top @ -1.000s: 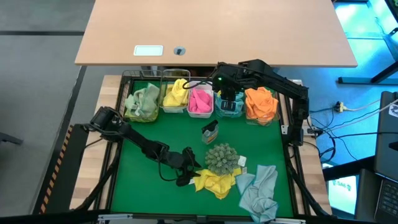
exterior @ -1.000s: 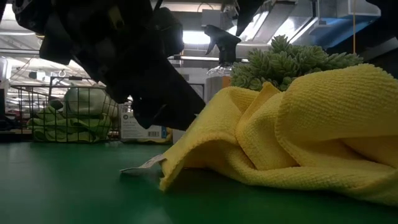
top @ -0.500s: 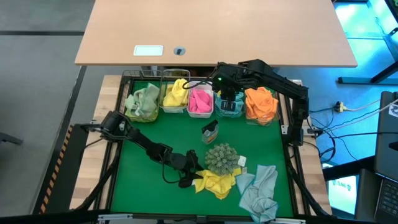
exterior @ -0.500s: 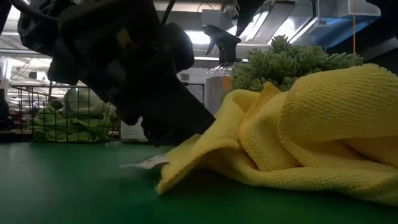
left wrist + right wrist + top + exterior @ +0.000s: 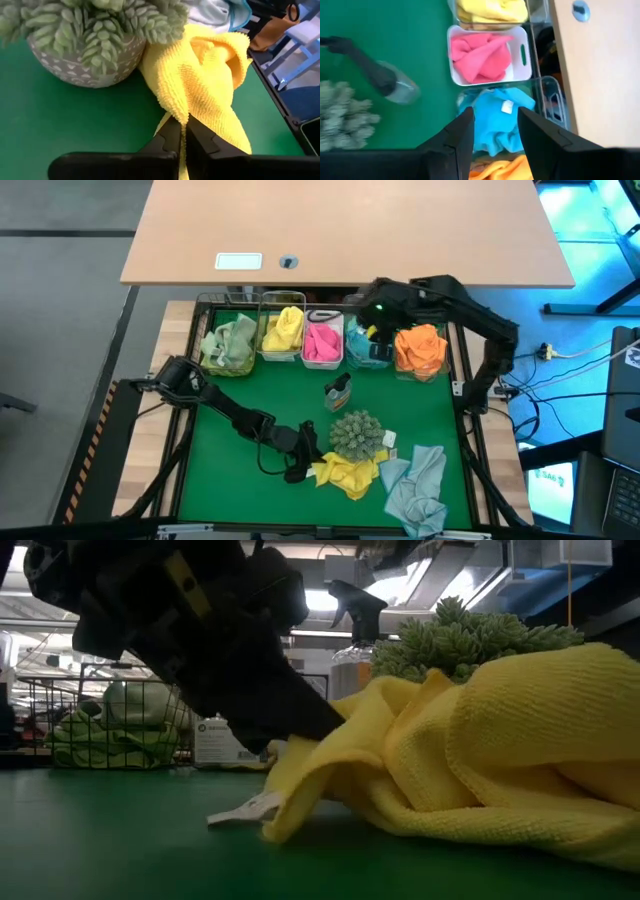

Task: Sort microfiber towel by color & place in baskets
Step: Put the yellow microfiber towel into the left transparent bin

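A crumpled yellow towel (image 5: 347,473) lies on the green mat near the front edge, beside a spiky plant (image 5: 357,435). My left gripper (image 5: 308,465) is at the towel's left end, shut on it; the low view shows it as a dark mass (image 5: 235,670) over the towel (image 5: 480,760). Five baskets line the far edge, holding green (image 5: 228,345), yellow (image 5: 283,332), pink (image 5: 322,343), blue (image 5: 366,352) and orange (image 5: 420,348) towels. My right gripper (image 5: 495,135) hovers open above the blue basket (image 5: 502,117), touching nothing. My left gripper pinches a raised fold at the yellow towel's left end (image 5: 181,111) between its two shut fingers. The fingers come slanting down from the table's left. The pinched edge is drawn up a little (image 5: 300,755), while the rest of the towel rests bunched on the mat.
A spray bottle (image 5: 338,390) stands mid-mat. A pale blue-grey towel (image 5: 415,485) lies at the front right, next to the yellow one. The plant's pot (image 5: 90,50) sits close against the towel. Open green mat lies on the left half.
My left gripper has stayed at the yellow towel's left end and has shut on it; that edge has bunched and risen slightly off the mat. My right arm has shifted a little toward the table's right above the baskets.
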Controlling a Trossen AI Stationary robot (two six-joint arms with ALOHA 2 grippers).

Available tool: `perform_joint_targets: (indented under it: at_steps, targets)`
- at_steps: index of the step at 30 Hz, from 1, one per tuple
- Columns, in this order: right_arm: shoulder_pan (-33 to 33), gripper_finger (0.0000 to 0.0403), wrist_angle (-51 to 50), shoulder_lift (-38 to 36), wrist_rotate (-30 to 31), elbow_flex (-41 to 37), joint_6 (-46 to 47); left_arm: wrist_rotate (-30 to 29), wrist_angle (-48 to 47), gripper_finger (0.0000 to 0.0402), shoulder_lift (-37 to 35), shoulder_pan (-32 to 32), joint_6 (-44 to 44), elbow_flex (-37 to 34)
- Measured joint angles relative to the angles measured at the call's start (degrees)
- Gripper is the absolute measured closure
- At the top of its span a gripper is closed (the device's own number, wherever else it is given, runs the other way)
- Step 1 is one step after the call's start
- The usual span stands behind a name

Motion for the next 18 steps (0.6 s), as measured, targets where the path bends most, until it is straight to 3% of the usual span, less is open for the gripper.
perform_joint_targets:
  at_steps: [10, 18]
  targets:
    - [8.78, 0.0253, 0.05, -7.34, 0.49, -2.04, 2.01, -0.78, -11.29, 0.04, -9.09, -0.02, -0.04, -0.04]
    - [14.86, 0.0253, 3.97, -15.91, 5.11, -19.55, 7.56, -4.97, -18.42, 0.0401, -22.3, -0.02, 1.51, -0.04]
